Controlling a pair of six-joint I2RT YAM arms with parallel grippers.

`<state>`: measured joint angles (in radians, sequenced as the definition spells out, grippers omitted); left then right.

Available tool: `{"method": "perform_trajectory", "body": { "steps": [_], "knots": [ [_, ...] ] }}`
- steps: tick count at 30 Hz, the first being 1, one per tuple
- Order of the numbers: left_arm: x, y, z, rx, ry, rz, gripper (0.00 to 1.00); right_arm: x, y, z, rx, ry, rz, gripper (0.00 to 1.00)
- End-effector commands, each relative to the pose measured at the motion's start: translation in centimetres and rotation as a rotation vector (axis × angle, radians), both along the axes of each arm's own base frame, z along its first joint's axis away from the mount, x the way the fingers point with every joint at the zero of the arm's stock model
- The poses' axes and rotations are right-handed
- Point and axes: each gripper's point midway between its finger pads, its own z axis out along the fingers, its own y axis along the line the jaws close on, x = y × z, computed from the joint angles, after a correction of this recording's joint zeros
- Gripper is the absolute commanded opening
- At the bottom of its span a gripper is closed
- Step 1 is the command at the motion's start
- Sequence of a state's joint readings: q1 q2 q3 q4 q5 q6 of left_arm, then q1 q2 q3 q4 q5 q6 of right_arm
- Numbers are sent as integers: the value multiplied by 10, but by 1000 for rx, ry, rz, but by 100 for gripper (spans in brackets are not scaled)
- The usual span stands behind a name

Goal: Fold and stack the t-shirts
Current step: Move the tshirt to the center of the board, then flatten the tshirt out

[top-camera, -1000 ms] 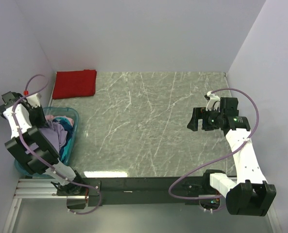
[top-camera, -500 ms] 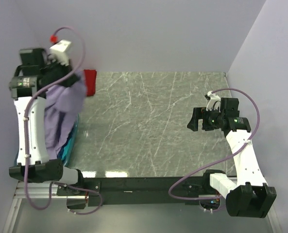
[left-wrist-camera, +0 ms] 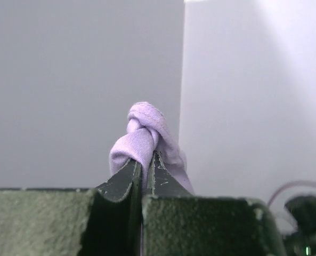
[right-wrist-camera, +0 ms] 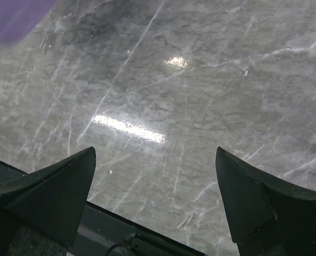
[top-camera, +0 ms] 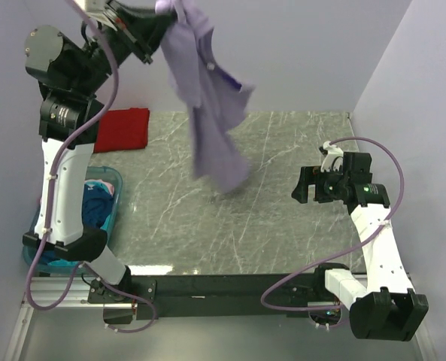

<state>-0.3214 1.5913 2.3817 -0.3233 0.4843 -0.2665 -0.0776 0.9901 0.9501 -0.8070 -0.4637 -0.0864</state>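
Note:
High at the top left, my left gripper (top-camera: 168,13) is shut on a bunched edge of the light purple t-shirt (top-camera: 211,113), which hangs down and swings out over the table. In the left wrist view the purple cloth (left-wrist-camera: 145,136) is pinched between the closed fingers (left-wrist-camera: 159,176). A folded red t-shirt (top-camera: 117,129) lies at the table's far left corner. More t-shirts, blue and teal (top-camera: 96,207), sit in the tub (top-camera: 115,197). My right gripper (top-camera: 304,185) hovers open over the right side of the table, nothing between its fingers (right-wrist-camera: 56,192).
The marble table (top-camera: 283,226) is walled at the back and on both sides. The translucent teal tub stands on the table at its left edge beside the left arm. A corner of the purple shirt (right-wrist-camera: 14,16) shows at the top left of the right wrist view.
My left arm has lifted the purple t-shirt out of the tub, up and to the right, so it now hangs over the table. The right arm has stayed put.

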Motion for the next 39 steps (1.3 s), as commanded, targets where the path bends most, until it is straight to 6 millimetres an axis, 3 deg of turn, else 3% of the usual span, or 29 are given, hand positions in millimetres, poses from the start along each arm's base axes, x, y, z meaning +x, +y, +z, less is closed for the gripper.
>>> {"method": "perform_trajectory", "body": {
  "steps": [1,3,6,7,8,9,10,12,13,15,16,17,19,20,22,24,28,30,33,34,36,37,39],
  "knots": [
    [-43,7,85,-213,-275,-77,1,10,-7,21,-24,-87,-34,99],
    [-35,1,78,-206,-274,-81,1,11,-11,25,-40,-106,-51,99],
    [-15,-13,44,-166,-185,-109,1,8,-13,27,-51,-114,-46,99],
    [-7,-18,22,-147,-122,-119,1,8,-15,29,-59,-124,-50,99],
    [-5,-22,9,-137,-86,-137,1,7,-17,32,-66,-138,-57,99],
    [-20,-19,4,-122,-86,-153,0,6,-19,35,-80,-151,-61,99],
    [-2,-26,-38,-84,14,-148,0,5,-20,36,-86,-160,-62,99],
    [-1,-23,-83,-21,93,-130,0,3,-22,42,-102,-197,-66,99],
    [-4,-18,-124,21,175,-123,0,2,-23,45,-108,-213,-63,99],
    [3,3,-179,106,291,-45,17,-1,-24,47,-128,-234,-46,99],
    [-2,13,-229,171,427,-31,28,-1,-25,47,-140,-234,-41,99],
    [5,39,-253,211,474,28,52,-1,-26,43,-148,-217,-33,99],
    [-2,63,-299,238,599,-2,88,1,-27,39,-172,-201,-5,99],
    [1,96,-318,238,664,50,99,3,-28,31,-182,-166,14,99],
    [-1,119,-344,270,719,69,99,9,-29,26,-189,-134,33,99],
    [-10,122,-369,338,767,54,99,17,-32,10,-195,-54,45,99],
    [-20,119,-421,445,850,-38,99,36,-35,-4,-192,24,55,99],
    [-24,118,-440,497,890,-58,91,47,-36,-17,-181,74,56,97],
    [-15,116,-474,552,962,-33,86,68,-38,-31,-164,132,40,93],
    [-16,115,-485,557,986,-30,86,76,-38,-30,-159,132,34,93],
    [-13,110,-503,600,1027,-1,87,89,-37,-47,-135,192,24,90],
    [-14,97,-511,626,1023,-21,88,99,-37,-45,-124,190,21,89],
    [-12,91,-523,666,1037,-2,90,110,-36,-62,-102,245,11,86]
  ]
}}
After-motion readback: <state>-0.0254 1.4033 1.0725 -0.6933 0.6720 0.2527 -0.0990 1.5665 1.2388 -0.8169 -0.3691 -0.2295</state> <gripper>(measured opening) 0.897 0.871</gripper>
